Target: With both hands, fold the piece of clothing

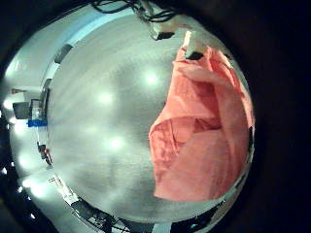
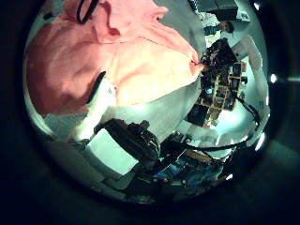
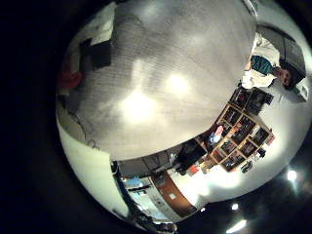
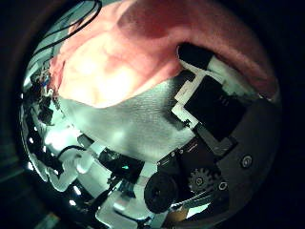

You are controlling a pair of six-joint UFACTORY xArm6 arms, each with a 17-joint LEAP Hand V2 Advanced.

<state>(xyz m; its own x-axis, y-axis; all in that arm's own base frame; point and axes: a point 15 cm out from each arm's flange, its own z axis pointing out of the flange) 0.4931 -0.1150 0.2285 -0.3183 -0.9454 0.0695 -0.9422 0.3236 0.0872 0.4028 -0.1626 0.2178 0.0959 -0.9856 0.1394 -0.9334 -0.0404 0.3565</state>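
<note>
1. The piece of clothing [image 1: 199, 126] is bunched up over the counter [image 1: 107, 107], right beside the left robot hand [image 2: 117, 150], close to its palm.
2. It also fills much of the right robot hand's [image 4: 214, 105] thumb-side view, touching that hand.
3. Clenched, released or grasping the cloth? Honestly can't tell for either robot hand.
4. The rest of the counter beside the cloth lies flat.

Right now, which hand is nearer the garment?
Right, probably. The garment crowds the right hand, lying against its fingers; the left hand is close too, one finger reaching the cloth edge.
</note>
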